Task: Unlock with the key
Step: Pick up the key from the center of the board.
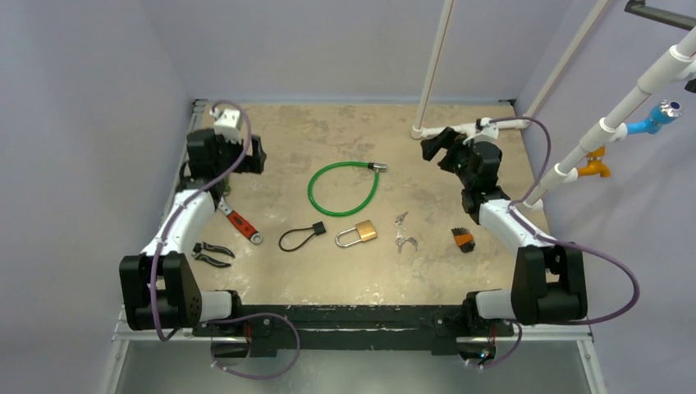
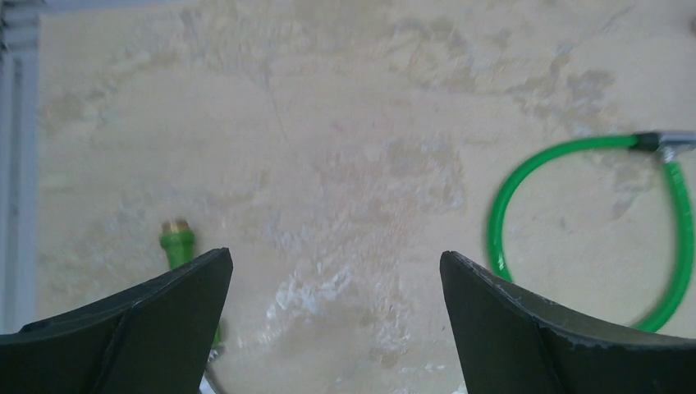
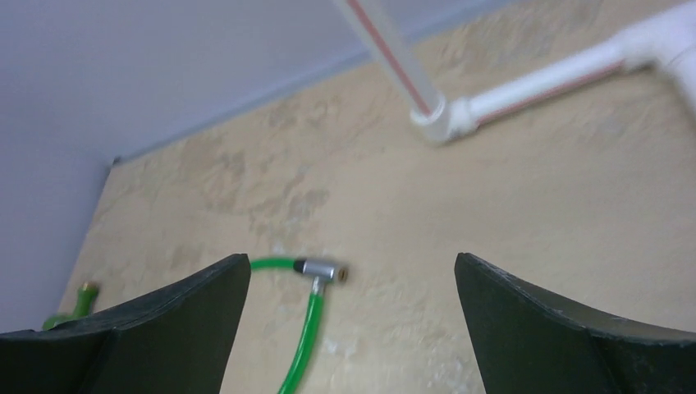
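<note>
The padlock and the keys are shown in the top view only. The brass padlock is laid flat about midway between the bench's left and right edges, somewhat toward the near edge. The keys are seen just to its right, apart from it. A black cable loop beside the padlock, a red-handled wrench and pliers toward the left edge, and a small brush toward the right edge are also given by that view alone.

The green cable lock is caught in all three views, lying farther back than the padlock; its metal head is seen most plainly from the right wrist. A small green piece with a brass tip is shown close up from the left wrist, its lower part hidden behind one finger. White pipes at the far right corner are seen from the right wrist and from above.

The left hand is held above the bench near the left edge, spread wide, with nothing gripped or touched. The right hand is held above the far right part of the bench, equally wide and empty.
</note>
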`<state>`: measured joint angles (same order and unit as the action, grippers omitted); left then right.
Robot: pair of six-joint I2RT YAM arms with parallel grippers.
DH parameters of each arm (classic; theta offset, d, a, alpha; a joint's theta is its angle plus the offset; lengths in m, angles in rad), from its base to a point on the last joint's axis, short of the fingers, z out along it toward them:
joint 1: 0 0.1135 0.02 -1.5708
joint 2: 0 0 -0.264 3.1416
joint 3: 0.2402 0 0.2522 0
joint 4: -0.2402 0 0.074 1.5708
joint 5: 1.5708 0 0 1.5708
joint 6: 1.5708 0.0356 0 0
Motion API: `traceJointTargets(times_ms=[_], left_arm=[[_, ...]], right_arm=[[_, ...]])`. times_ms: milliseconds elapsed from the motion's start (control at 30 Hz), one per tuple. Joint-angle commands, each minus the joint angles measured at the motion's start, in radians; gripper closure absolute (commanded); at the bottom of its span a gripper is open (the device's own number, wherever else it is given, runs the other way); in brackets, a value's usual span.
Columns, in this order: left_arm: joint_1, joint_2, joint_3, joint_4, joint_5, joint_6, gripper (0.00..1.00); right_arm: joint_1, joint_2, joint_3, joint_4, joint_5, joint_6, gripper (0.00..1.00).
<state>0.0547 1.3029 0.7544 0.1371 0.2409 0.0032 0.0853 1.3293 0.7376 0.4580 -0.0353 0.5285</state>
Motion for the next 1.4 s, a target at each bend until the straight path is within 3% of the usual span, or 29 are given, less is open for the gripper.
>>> traceJointTargets(times_ms=[0,133,200,267,333,400,433,500,567,633,767,867,933,1000,1133,1367], left_arm=[[0.005,0.021,0.385,-0.707,0.091,0.056,0.0],[0.005,0.009,0.507,-0.887,0.085,0.068,0.0],[0.006,-0.027,0.509,-0.907,0.107,0.068,0.0],[0.006,-0.058,0.505,-0.915,0.134,0.063,0.0],[0.006,-0.072,0.515,-0.939,0.163,0.056,0.0],[0.006,-0.074,0.529,-0.966,0.177,0.051,0.0],[0.006,-0.071,0.533,-0.977,0.181,0.05,0.0],[0.005,-0.072,0.537,-0.993,0.19,0.057,0.0],[0.004,-0.074,0.535,-1.003,0.206,0.075,0.0],[-0.001,-0.072,0.532,-1.014,0.209,0.097,0.0],[-0.023,-0.064,0.529,-1.036,0.191,0.139,0.0],[-0.032,-0.067,0.524,-1.041,0.188,0.153,0.0],[-0.038,-0.069,0.52,-1.045,0.197,0.162,0.0],[-0.045,-0.065,0.508,-1.039,0.198,0.17,0.0],[-0.084,-0.033,0.476,-1.029,0.178,0.186,0.0],[-0.132,0.004,0.484,-1.028,0.154,0.197,0.0]], right_arm=[[0.067,0.067,0.044,-0.261,-0.187,0.077,0.01],[0.202,0.087,0.172,-0.522,0.008,0.003,0.01],[0.223,0.05,0.205,-0.539,0.057,0.096,0.01],[0.198,0.02,0.254,-0.617,0.04,0.217,0.01],[0.167,0.016,0.232,-0.548,-0.119,0.214,0.01],[0.141,0.067,0.275,-0.613,-0.179,0.174,0.04],[0.163,0.101,0.327,-0.687,-0.12,0.123,0.06],[0.248,0.159,0.411,-0.801,0.043,0.054,0.02],[0.327,0.175,0.437,-0.842,0.223,0.02,0.01],[0.365,0.172,0.429,-0.839,0.294,0.021,0.01],[0.357,0.241,0.462,-0.839,0.253,0.068,0.01],[0.295,0.399,0.624,-1.027,0.163,0.074,0.04],[0.26,0.377,0.548,-0.941,0.06,0.059,0.01],[0.274,0.301,0.435,-0.814,0.129,0.079,0.01],[0.392,0.397,0.524,-0.962,0.31,0.081,0.05],[0.504,0.4,0.456,-0.974,0.437,0.197,0.21]])
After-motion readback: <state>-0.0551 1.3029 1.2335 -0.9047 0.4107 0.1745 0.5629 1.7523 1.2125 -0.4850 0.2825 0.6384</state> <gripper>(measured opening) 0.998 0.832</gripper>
